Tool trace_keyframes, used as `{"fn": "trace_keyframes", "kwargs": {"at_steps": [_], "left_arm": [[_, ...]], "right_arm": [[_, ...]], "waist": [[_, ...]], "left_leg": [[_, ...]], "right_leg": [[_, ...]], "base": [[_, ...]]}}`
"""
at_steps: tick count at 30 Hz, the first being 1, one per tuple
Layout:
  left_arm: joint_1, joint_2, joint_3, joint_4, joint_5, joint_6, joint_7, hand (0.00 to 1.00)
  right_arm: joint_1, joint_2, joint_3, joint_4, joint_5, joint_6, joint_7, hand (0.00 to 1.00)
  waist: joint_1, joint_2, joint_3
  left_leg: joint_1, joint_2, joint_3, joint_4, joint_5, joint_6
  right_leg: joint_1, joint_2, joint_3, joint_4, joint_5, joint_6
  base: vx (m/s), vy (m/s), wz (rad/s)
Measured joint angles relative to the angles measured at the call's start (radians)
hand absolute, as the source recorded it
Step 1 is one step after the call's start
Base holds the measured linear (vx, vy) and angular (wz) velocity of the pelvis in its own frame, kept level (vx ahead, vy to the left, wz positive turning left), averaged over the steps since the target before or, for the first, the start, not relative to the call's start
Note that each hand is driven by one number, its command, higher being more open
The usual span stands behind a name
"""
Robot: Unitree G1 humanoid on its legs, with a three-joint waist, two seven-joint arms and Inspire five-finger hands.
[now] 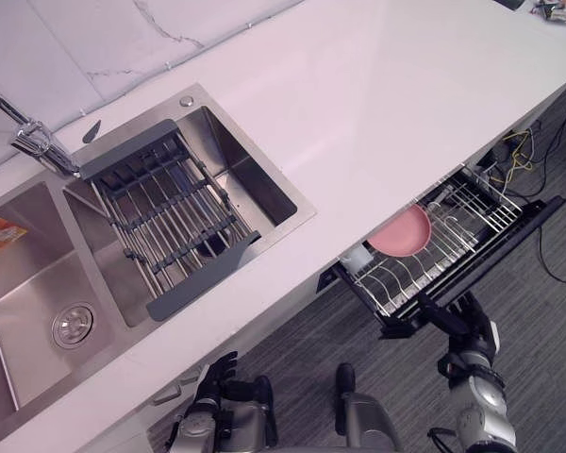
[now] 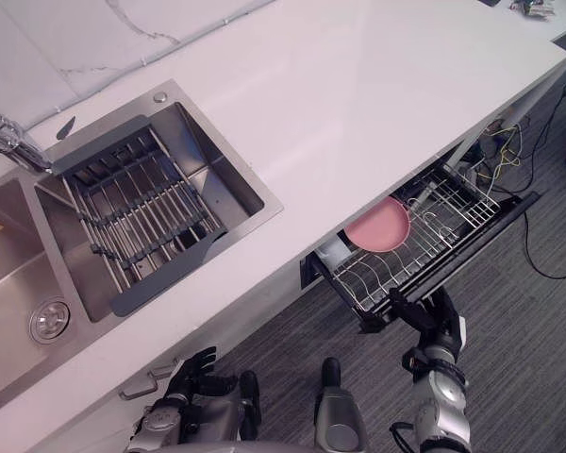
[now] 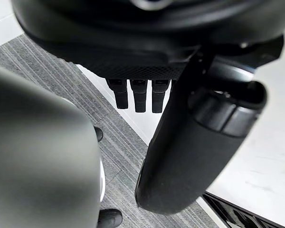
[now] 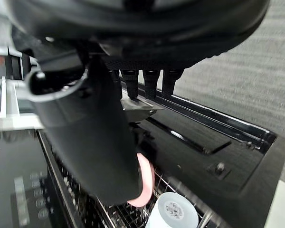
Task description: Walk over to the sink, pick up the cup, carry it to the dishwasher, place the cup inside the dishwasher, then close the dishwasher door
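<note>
Sitting in the pulled-out wire dishwasher rack [image 1: 396, 283] is the small white round cup [image 4: 173, 213], just beside the round pink plate [image 1: 403, 231]; the right wrist view shows it close up. The right hand [image 1: 469, 319] lays straight fingers against the black dishwasher door [image 4: 194, 137] and holds nothing. The left hand [image 1: 217, 376] hangs loose and empty. The head views show the white table [image 1: 358, 113], the steel sink [image 1: 28, 311] and the grey carpet floor [image 1: 547, 359]

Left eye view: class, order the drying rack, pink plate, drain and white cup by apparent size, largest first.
1. drying rack
2. pink plate
3. drain
4. white cup
</note>
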Motion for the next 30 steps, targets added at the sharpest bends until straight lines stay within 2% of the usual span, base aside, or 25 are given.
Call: {"fn": "trace_keyframes", "kwargs": {"at_steps": [6,10,16,21,23,30], "left_arm": [[-0.01,0.0,-0.019,0.001,0.0,-0.005,0.001,0.9],[-0.014,0.0,-0.018,-0.002,0.004,-0.006,0.001,0.9],[-0.016,0.004,-0.019,-0.006,0.042,-0.006,0.001,0.9],[-0.017,0.01,-0.038,-0.009,0.076,-0.008,0.001,0.9],[-0.018,0.015,-0.047,-0.007,0.11,-0.011,0.0,0.9],[-0.02,0.021,-0.07,-0.005,0.13,-0.014,-0.001,0.9]], "right_arm": [[-0.152,-0.028,0.038,0.081,0.0,-0.011,-0.013,0.9],[-0.201,-0.039,0.059,0.091,0.001,-0.009,-0.042,0.9],[-0.202,-0.064,0.117,0.066,0.066,-0.009,-0.056,0.9],[-0.2,-0.084,0.183,0.022,0.081,0.003,-0.056,0.9],[-0.2,-0.092,0.233,0.006,0.102,0.006,-0.055,0.9],[-0.195,-0.111,0.273,-0.004,0.123,0.021,-0.053,0.9]], "waist": [[0.009,0.024,0.017],[0.016,0.033,0.022],[0.006,0.036,0.023],[0.006,0.045,0.026],[-0.004,0.048,0.027],[-0.007,0.058,0.028]], "left_leg": [[-0.023,-0.017,-0.04,-0.031,0.047,0.007],[-0.042,-0.019,-0.085,-0.056,0.07,-0.003],[-0.062,-0.02,-0.152,-0.054,0.083,0.001],[-0.063,-0.019,-0.167,-0.054,0.084,0.001],[-0.061,-0.018,-0.175,-0.053,0.084,0.0],[-0.053,-0.013,-0.197,-0.047,0.081,-0.003]], "right_leg": [[0.002,-0.005,-0.035,-0.041,0.039,-0.004],[0.002,-0.004,-0.075,-0.06,0.046,-0.002],[0.028,-0.003,-0.141,-0.081,0.049,-0.01],[0.039,0.001,-0.151,-0.094,0.049,-0.01],[0.048,0.004,-0.156,-0.099,0.049,-0.01],[0.072,0.01,-0.175,-0.107,0.046,-0.014]], "base": [[-0.1,0.005,0.18],[-0.06,-0.011,0.27],[0.01,-0.015,0.3],[0.02,-0.007,0.09],[0.02,-0.018,0.04],[-0.01,-0.016,0.08]]}}
